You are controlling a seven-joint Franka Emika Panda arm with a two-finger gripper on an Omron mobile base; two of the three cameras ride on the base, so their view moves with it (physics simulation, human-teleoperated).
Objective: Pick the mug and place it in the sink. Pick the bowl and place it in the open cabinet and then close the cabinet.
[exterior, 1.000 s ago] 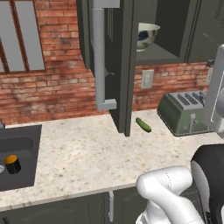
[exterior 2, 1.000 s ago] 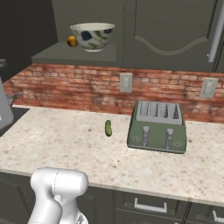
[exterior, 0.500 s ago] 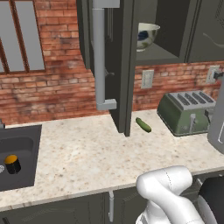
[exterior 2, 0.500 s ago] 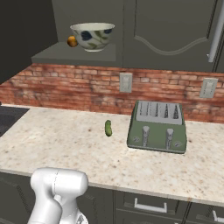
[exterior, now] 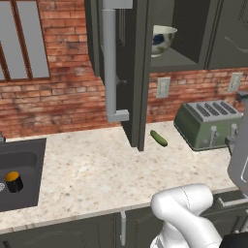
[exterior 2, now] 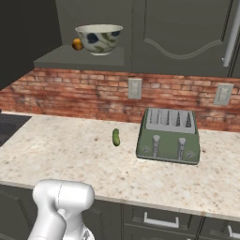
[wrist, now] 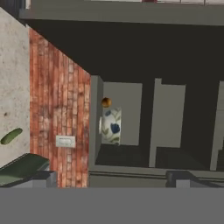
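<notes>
While shelved, bowl [wrist: 110, 126] beyond fingers [wrist: 179, 178].

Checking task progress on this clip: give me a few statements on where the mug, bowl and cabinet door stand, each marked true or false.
1. The mug sits in the sink. True.
2. The bowl stands on the counter beside the toaster. False: it is on the shelf of the cabinet.
3. The cabinet door is shut. False: it stands open.
4. A small green pickle lies on the counter left of the toaster. True.
</notes>
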